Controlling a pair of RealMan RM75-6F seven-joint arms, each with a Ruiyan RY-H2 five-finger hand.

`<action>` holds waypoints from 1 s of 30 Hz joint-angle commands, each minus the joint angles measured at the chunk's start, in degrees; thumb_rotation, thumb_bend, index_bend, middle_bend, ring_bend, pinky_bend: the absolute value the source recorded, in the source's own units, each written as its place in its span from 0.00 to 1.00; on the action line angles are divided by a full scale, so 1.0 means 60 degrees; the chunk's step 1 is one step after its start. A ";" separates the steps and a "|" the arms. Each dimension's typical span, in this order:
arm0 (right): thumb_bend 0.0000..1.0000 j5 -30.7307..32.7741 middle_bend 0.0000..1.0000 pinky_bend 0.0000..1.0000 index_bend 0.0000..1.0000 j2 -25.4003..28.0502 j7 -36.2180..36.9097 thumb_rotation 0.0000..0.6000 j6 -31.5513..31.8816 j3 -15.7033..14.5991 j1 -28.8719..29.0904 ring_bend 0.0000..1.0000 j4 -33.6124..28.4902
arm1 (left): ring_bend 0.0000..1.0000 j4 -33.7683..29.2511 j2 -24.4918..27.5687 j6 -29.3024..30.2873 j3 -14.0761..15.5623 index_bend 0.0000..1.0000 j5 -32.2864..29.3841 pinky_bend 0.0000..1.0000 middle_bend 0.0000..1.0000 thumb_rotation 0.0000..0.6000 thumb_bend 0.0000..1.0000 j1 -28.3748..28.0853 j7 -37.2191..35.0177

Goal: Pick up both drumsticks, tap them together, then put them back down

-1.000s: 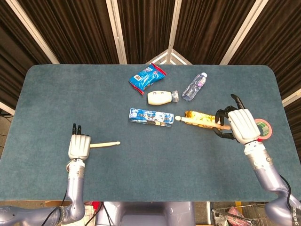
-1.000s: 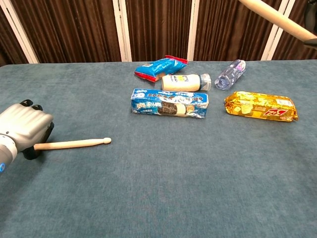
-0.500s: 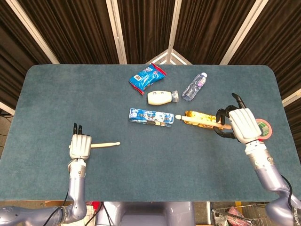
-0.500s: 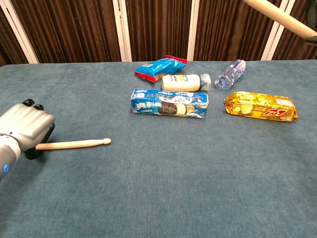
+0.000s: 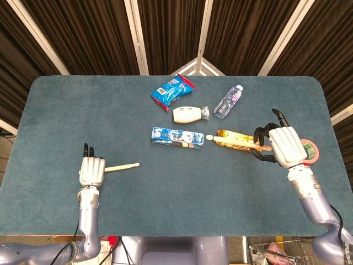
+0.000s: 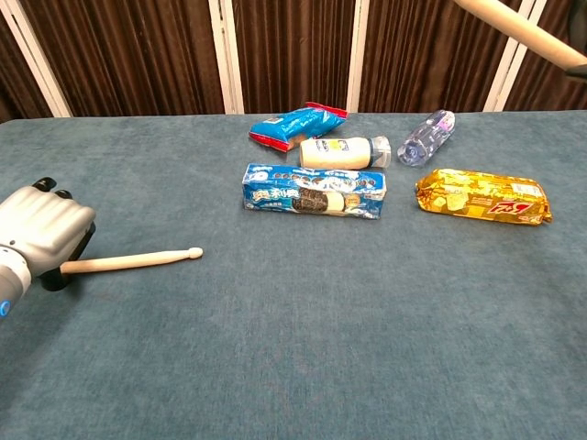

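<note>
My left hand (image 5: 92, 170) (image 6: 43, 233) grips the butt of a pale wooden drumstick (image 5: 122, 167) (image 6: 133, 261) at the table's front left. The stick points right, its tip slightly off the blue cloth. My right hand (image 5: 282, 146) is raised at the right side and holds the other drumstick (image 5: 234, 142), whose tip points left over the gold snack pack (image 5: 234, 139). In the chest view only that stick's shaft (image 6: 518, 30) shows at the top right corner; the right hand itself is cut off there.
In the middle lie a blue cookie pack (image 5: 177, 137) (image 6: 314, 191), a blue snack bag (image 5: 173, 91) (image 6: 298, 125), a white bottle (image 5: 190, 114) (image 6: 344, 152) and a clear water bottle (image 5: 228, 101) (image 6: 426, 137). A tape roll (image 5: 309, 151) sits by my right hand.
My left hand has lifted and tilted its drumstick slightly, so the tip sits a little higher and further back. The right hand and its stick have barely moved.
</note>
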 commanded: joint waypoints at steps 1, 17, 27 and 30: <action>0.47 0.0017 0.66 0.04 0.79 0.0003 -0.0015 1.00 -0.0009 0.0002 0.0002 0.45 -0.0007 | 0.14 0.0038 0.0012 0.0014 -0.0002 0.62 0.0079 0.00 0.59 1.00 0.44 0.0014 -0.0043; 0.47 0.0076 0.66 0.04 0.79 0.0061 -0.0122 1.00 -0.0009 0.0065 0.0037 0.45 -0.0121 | 0.14 0.0095 0.0473 -0.0003 0.0156 0.62 0.1042 0.00 0.59 1.00 0.44 0.0149 -0.0834; 0.47 0.0510 0.66 0.04 0.79 0.0242 -0.0431 1.00 -0.0261 0.0311 0.0249 0.45 -0.0210 | 0.14 -0.0282 0.1416 0.0178 0.0083 0.62 0.2498 0.00 0.59 1.00 0.44 0.0353 -0.3049; 0.47 0.0832 0.66 0.04 0.79 0.0331 -0.0578 1.00 -0.0515 0.0422 0.0394 0.45 -0.0128 | 0.14 -0.0585 0.1718 0.0350 -0.0042 0.63 0.2898 0.00 0.59 1.00 0.44 0.0414 -0.3692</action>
